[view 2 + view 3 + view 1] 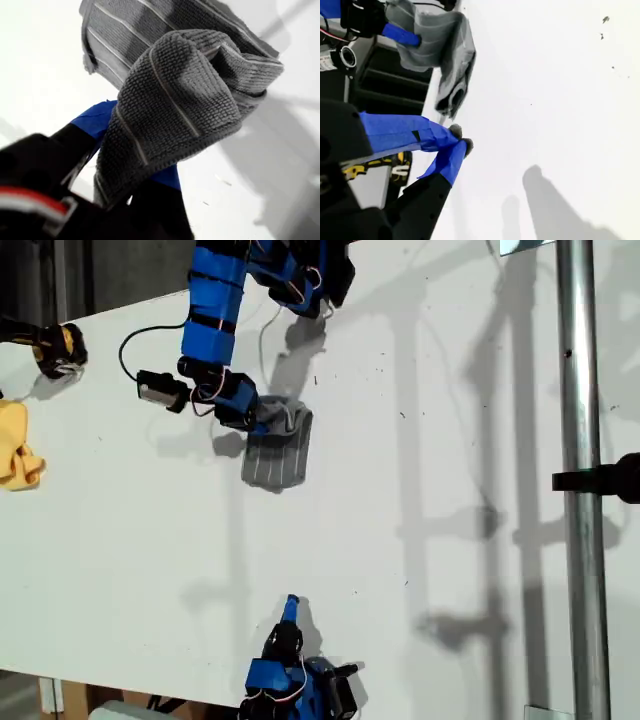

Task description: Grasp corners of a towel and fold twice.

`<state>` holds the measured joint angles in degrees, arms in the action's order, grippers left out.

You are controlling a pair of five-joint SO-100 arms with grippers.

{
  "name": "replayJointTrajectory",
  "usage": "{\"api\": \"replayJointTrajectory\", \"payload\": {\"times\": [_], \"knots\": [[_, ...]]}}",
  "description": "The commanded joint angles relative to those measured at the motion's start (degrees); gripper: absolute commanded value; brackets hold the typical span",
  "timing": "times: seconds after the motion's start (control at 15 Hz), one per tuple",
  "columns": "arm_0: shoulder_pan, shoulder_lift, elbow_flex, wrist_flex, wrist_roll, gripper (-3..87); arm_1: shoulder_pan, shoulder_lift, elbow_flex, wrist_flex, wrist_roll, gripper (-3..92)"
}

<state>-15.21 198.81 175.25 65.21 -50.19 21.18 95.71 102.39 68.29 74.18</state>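
Exterior view: grey white-striped soft towel lies folded small near the white worktop's far edge, one end bunched up in my first gripper. My second gripper waits by the near edge, well apart. Small yellow cloth at the exterior view's left edge.

First wrist view: jaws clamped on a gathered towel fold; no corners discernible.

Second wrist view: blue-taped jaws nearly closed, empty. Best to lay the fold flat, edges aligned, before letting go.

Ribbed grey cloth towel
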Motion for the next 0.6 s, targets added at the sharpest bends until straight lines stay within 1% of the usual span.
{"api": "replayJointTrajectory", "payload": {"times": [0.0, 0.13, 0.33, 0.4, 0.47, 0.53], "knots": [[0.0, 0.4, -0.5, 0.3, -0.5, -2.6, -1.0, -6.6, -12.8, -1.5, -1.9, -0.1], [-0.1, 0.4, -0.5, 0.3, -0.5, -2.6, -1.3, -13.2, -18.9, -2.4, -2.7, -0.1], [-0.3, 0.4, -0.4, 0.2, -0.5, -2.6, -1.8, -21.1, -19.3, -10.8, -3.0, -0.1], [-0.4, 0.4, -0.4, 0.2, -0.5, -2.6, -1.7, -24.3, -20.1, -12.5, -3.3, -0.1], [-0.4, 0.4, -0.4, 0.2, -0.5, -2.6, -1.7, -26.3, -21.5, -13.2, -3.4, 2.6], [-0.4, 0.4, -0.3, 0.2, -0.5, -2.6, -2.0, -27.6, -25.2, -10.5, -3.4, 11.3]]}}
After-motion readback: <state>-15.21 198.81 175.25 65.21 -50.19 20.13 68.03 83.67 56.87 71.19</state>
